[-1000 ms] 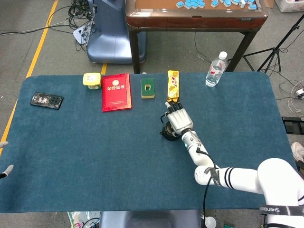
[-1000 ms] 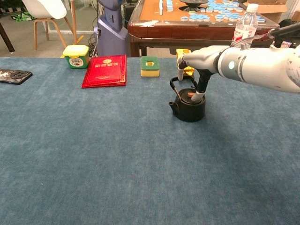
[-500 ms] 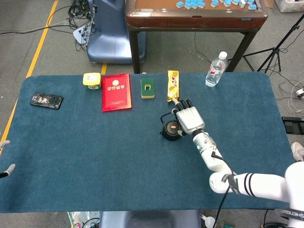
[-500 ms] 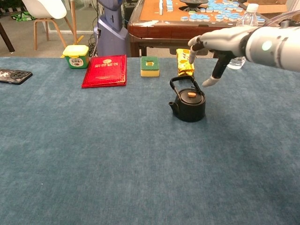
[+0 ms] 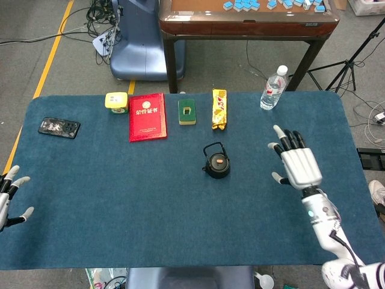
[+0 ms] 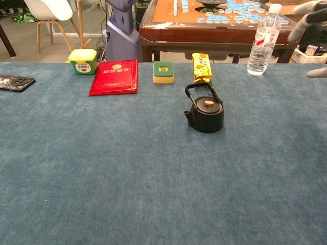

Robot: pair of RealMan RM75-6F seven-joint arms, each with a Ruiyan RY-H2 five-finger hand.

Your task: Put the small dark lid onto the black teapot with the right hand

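The black teapot (image 5: 217,162) (image 6: 205,115) stands mid-table with its handle up. The small dark lid (image 5: 219,161) (image 6: 208,103), with an orange knob, sits on its top. My right hand (image 5: 296,161) hovers to the right of the teapot, well apart from it, fingers spread and holding nothing; only its fingertips (image 6: 312,15) show at the chest view's right edge. My left hand (image 5: 8,192) is at the table's left edge, fingers apart and empty.
Along the far edge lie a yellow-green box (image 5: 116,101), a red booklet (image 5: 147,116), a green box (image 5: 187,111), a yellow snack pack (image 5: 219,108) and a water bottle (image 5: 274,88). A phone (image 5: 59,127) lies far left. A mahjong table (image 5: 246,18) stands behind.
My right hand let go of the lid on the teapot, lifted and swung away to the right. The left hand has come further into view at the left edge.
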